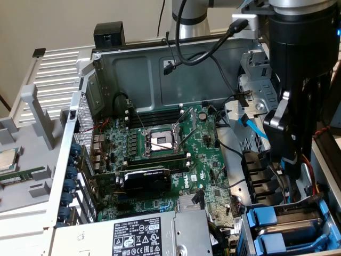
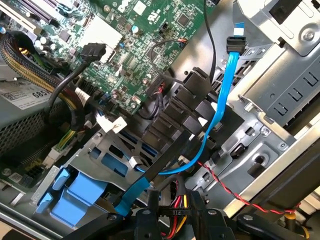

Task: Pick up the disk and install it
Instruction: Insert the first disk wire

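Observed from beside the open computer case: the gripper (image 1: pixel 290 159) (image 2: pixel 177 222) hangs just above the drive cage (image 1: pixel 299 212) (image 2: pixel 116 165), over the black plastic blocks (image 1: pixel 260 172) (image 2: pixel 180 117) bordering it. Whether it is clamped or released cannot be told; nothing is seen in its grasp. The disk (image 1: pixel 265 217) (image 2: pixel 80 192) is identifiable by its blue carrier frame alone and sits inside the drive cage, where 2 blue carrier fronts show; its metal body and label are hidden, so I cannot tell which is the task's. 1 blue flat cable (image 1: pixel 250 125) (image 2: pixel 227 85) runs up from the drive cage. The grey power-supply box (image 1: pixel 160 234) (image 2: pixel 20 95) lies just beside the drive cage, the motherboard (image 1: pixel 205 160) (image 2: pixel 145 30) beyond it.
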Robot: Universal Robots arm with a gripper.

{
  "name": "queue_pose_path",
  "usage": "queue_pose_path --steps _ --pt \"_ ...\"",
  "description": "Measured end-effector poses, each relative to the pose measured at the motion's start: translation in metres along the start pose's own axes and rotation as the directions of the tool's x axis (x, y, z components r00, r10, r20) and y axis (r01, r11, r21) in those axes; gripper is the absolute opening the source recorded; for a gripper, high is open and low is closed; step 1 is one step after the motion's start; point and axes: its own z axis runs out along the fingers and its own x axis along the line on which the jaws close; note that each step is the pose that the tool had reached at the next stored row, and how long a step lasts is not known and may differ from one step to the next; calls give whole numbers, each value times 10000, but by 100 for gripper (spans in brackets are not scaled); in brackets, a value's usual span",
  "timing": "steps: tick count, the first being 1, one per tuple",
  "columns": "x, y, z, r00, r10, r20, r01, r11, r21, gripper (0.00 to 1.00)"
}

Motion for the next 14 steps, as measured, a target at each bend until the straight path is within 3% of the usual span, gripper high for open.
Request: queue_pose_path --steps 14 --pt "-8 21 23 10000 5 9 -5 10000 -13 35"
